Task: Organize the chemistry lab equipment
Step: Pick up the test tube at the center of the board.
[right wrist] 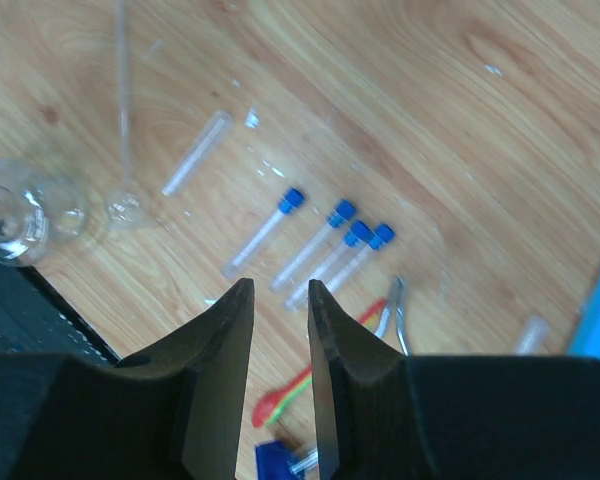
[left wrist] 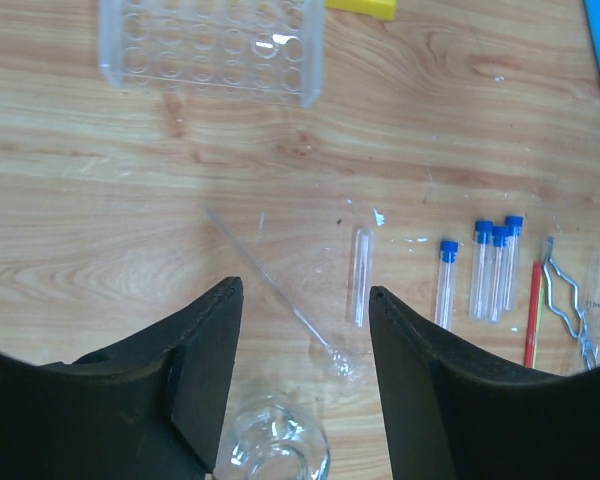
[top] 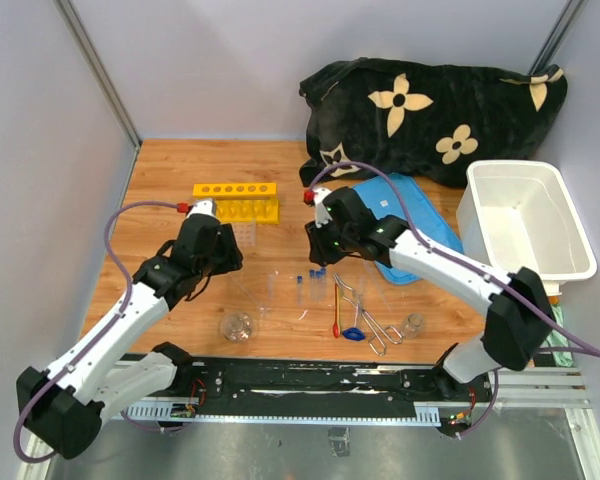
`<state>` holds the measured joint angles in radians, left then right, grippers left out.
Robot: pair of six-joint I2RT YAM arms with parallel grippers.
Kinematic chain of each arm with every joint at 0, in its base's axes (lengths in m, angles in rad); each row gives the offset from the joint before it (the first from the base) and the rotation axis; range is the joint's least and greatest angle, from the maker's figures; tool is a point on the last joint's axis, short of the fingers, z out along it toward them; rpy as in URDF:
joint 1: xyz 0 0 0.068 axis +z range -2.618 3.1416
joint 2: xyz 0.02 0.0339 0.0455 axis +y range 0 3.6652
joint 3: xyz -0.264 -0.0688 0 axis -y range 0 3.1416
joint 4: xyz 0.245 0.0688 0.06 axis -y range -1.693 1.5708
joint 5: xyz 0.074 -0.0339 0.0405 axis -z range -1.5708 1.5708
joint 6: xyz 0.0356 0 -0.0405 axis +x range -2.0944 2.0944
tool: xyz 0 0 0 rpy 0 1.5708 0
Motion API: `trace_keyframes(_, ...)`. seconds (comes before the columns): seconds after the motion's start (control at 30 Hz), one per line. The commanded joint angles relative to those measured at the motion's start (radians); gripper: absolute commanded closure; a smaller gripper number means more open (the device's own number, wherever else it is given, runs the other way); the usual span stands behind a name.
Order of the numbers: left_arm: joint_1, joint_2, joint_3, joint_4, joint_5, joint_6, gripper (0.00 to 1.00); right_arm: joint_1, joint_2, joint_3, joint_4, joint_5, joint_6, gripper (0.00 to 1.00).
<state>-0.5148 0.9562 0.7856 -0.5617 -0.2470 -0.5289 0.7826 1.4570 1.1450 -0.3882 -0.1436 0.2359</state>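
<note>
Several blue-capped test tubes (right wrist: 315, 245) lie side by side on the wooden table, with one uncapped tube (right wrist: 195, 153) beside them. My right gripper (right wrist: 278, 288) hovers above the tubes, open by a narrow gap and empty. My left gripper (left wrist: 305, 290) hangs open and empty over a thin glass rod with a bulb end (left wrist: 280, 295) and a round flask (left wrist: 277, 445). The red-handled spatula (top: 337, 310) and metal tongs (top: 365, 310) lie to the right of the tubes. The yellow holed rack (top: 235, 190) stands at the back, with a clear rack (left wrist: 215, 45) in front of it.
A white tub (top: 525, 220) stands at the right edge, a blue mat (top: 405, 225) flat beside it under my right arm. A black cloth with cream flowers (top: 430, 110) is bunched at the back. A small glass beaker (top: 413, 324) sits near the front edge.
</note>
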Motion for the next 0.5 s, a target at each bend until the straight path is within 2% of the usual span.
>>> trace_keyframes(0.0, 0.043, -0.062, -0.014, -0.073, -0.027, -0.028, 0.42, 0.061, 0.119, 0.134, 0.011, -0.098, 0.029, 0.71)
trace_keyframes(0.23, 0.044, -0.122, -0.044, -0.073, 0.000, -0.039, 0.42, 0.116, 0.399, 0.345, -0.059, -0.169, 0.044, 0.73)
trace_keyframes(0.47, 0.044, -0.154, -0.042, -0.079, 0.017, -0.028, 0.42, 0.118, 0.457, 0.333, -0.052, -0.174, 0.067, 0.73)
